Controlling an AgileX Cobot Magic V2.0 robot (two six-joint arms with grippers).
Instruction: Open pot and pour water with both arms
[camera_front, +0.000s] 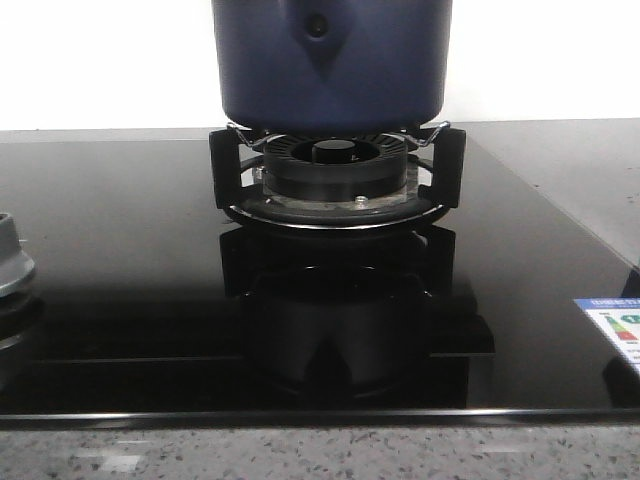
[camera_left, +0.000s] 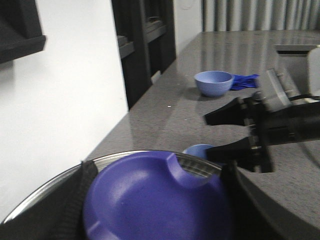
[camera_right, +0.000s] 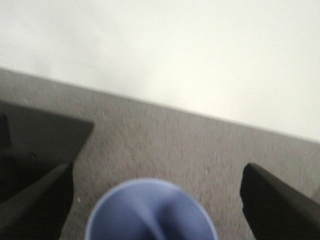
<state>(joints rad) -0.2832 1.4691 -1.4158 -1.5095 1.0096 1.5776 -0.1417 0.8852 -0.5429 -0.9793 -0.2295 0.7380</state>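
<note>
The dark navy pot (camera_front: 330, 70) stands on the gas burner (camera_front: 335, 175); its top is cut off in the front view, and neither gripper shows there. In the left wrist view my left gripper (camera_left: 157, 200) is shut on the purple-blue lid knob (camera_left: 150, 200), one finger on each side of it. The lid's metal rim (camera_left: 125, 157) curves behind the knob. Beyond the lid, my right gripper (camera_left: 208, 137) is open over a pale blue cup (camera_left: 197, 150) on the counter. In the right wrist view the right gripper (camera_right: 160, 200) is spread wide with the cup (camera_right: 150, 215) below and between its fingers, untouched.
The burner sits in a black glass hob (camera_front: 120, 260), with a second burner's edge (camera_front: 12, 265) at the left. On the grey stone counter (camera_left: 235, 50) farther off are a pale blue bowl (camera_left: 214, 82) and a blue cloth (camera_left: 245, 80). Dark shelving (camera_left: 145, 40) stands by the wall.
</note>
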